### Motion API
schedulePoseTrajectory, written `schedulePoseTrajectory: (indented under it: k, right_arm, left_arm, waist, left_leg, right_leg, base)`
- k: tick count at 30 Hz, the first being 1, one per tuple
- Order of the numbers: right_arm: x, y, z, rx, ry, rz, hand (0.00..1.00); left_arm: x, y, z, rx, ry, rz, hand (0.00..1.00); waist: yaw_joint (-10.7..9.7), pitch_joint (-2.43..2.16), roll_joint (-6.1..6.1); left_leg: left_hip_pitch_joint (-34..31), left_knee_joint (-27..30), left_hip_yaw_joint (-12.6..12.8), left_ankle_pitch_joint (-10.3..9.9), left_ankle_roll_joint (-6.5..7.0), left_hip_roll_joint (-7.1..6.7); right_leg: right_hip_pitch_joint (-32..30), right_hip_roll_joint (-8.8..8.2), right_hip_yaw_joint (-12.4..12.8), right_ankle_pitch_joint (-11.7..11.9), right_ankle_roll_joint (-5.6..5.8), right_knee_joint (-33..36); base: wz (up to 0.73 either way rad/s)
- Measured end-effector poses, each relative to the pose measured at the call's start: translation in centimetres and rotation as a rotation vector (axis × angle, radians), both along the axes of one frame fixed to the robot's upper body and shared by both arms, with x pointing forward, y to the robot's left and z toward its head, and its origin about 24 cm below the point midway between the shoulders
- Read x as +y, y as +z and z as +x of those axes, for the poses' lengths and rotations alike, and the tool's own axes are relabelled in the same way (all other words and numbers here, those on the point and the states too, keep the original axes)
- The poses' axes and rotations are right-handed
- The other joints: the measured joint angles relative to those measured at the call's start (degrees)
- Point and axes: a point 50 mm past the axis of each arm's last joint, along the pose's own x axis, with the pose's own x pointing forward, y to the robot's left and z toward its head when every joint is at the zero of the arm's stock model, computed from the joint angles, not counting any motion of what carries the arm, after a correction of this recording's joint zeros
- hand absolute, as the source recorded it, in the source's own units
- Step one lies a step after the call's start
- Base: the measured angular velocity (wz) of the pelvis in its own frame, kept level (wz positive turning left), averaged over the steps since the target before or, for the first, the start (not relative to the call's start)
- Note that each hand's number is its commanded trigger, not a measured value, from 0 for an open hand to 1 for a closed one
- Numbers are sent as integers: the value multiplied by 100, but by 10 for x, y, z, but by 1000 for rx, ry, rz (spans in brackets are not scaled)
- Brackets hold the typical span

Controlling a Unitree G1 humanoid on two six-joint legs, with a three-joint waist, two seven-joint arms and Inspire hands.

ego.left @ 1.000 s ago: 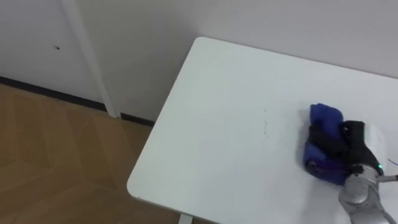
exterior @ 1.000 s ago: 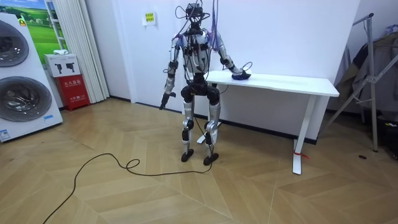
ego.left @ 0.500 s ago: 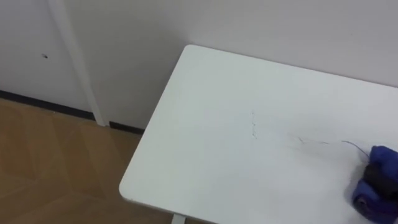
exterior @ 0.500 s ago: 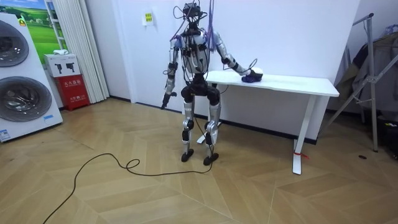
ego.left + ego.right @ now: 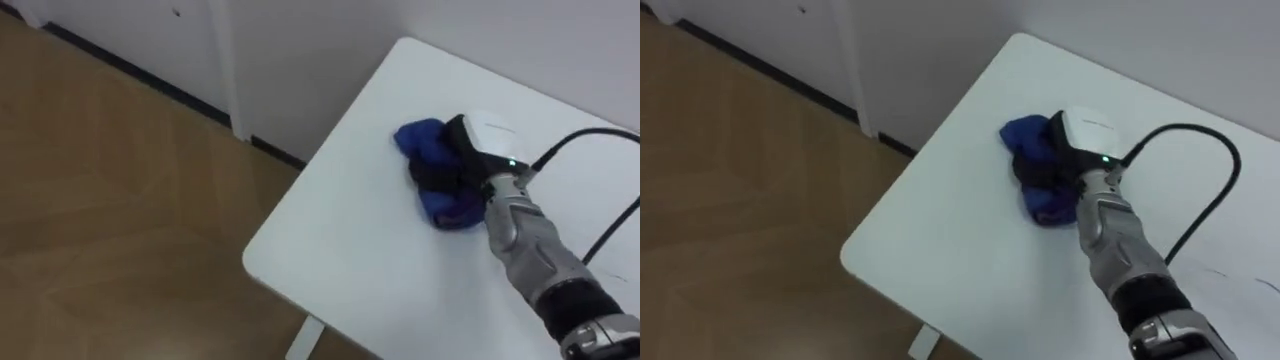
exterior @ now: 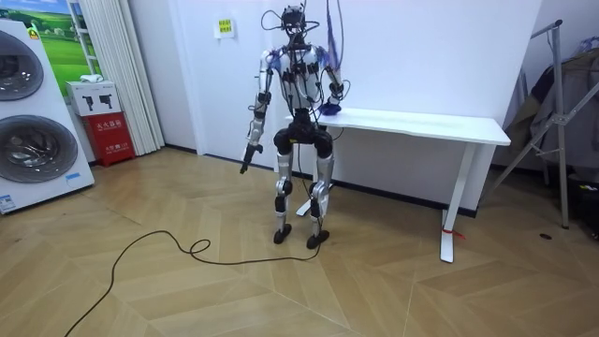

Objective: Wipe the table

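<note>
Where the top of the white rectangular desk (image 5: pixel 350 250) runs out toward its left end, a crumpled blue cloth (image 5: pixel 425 145) lies bunched on the surface, a little in from the edge and near the far left corner. The right hand (image 5: pixel 485 140) sits on top of it: its dark fingers (image 5: pixel 440 178) are bent down across the middle of the cloth and grip it, with blue folds showing both beyond them and on the near side. The pale back of the hand faces up, and the grey forearm runs back from it over the desk toward the lower right.

Below and left of the desk edge lies a brown wooden floor (image 5: pixel 120 200), met by a white wall (image 5: pixel 330 60) with a dark skirting strip (image 5: pixel 130 65) along its foot.

From the room view, the robot stands upright at the desk's end on the room view's left, its right arm bent up over the top. The left hand (image 6: pixel 246 154) hangs beside its hip, well apart from the desk; I cannot tell how it is held.
</note>
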Motion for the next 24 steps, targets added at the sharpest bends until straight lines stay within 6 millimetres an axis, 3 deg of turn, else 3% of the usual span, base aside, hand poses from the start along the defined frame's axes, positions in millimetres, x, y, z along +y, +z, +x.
schedulePoseTrajectory:
  k: [2,4,7,9,10,15,17,20,23,24]
  right_arm:
    - [-8,-13,-15,8,-48,43,100]
    - [-21,-26,-35,11,-128,106,100]
    - [-37,-34,-50,10,-224,155,100]
    - [-54,-43,-74,10,-328,184,100]
    - [-63,-48,-86,9,-385,195,100]
    - [-91,-57,-118,5,-576,203,100]
    - [-95,-59,-125,4,-610,198,100]
    - [-93,-56,-118,-6,-609,195,100]
    - [-84,-48,-93,2,-600,182,100]
    - [-75,-41,-76,13,-567,181,100]
  left_arm:
    - [1,0,-4,5,4,1,0]
    - [1,0,-2,-7,3,1,0]
    - [2,1,-1,-17,12,6,0]
    - [3,2,-2,-20,16,18,0]
    - [4,2,-3,-22,20,25,0]
    - [9,5,-3,-45,69,45,0]
    - [10,5,-5,-46,76,52,0]
    - [8,6,-2,-63,66,57,0]
    - [0,3,-1,-48,71,42,0]
    - [-3,1,-4,-26,62,31,0]
  waist:
    - [-85,-26,31]
    - [-265,-98,77]
    - [-434,-127,145]
    - [-709,-201,255]
    - [-736,-222,285]
    - [-1039,-230,268]
    - [-1064,-231,266]
    - [-981,-233,266]
    - [-815,-221,300]
    - [-711,-219,303]
  left_leg:
    - [112,-27,7,0,1,-42]
    - [202,-62,162,-4,6,-81]
    - [302,-64,284,-7,12,-106]
    - [381,-97,387,-76,151,-114]
    - [437,-141,469,-93,175,-86]
    - [493,-48,511,-126,225,-116]
    - [499,-26,504,-125,227,-121]
    - [496,-12,564,-125,227,-117]
    - [496,-23,679,-125,222,-67]
    - [486,-65,817,-110,199,-3]
  right_leg:
    - [168,-46,-36,-42,83,-38]
    - [292,-101,-45,-84,150,-56]
    - [370,-157,-13,-117,215,-57]
    - [475,-172,27,-168,287,-45]
    - [501,-176,104,-176,293,-13]
    - [588,-205,139,-178,297,15]
    - [624,-209,142,-172,303,15]
    - [578,-195,171,-161,291,29]
    - [444,-161,331,-136,255,151]
    - [334,-140,427,-111,215,194]
  base:
    - [33]
    - [19]
    - [-13]
    - [4]
    - [-12]
    - [-7]
    - [0]
    - [-9]
    - [-38]
    - [-49]
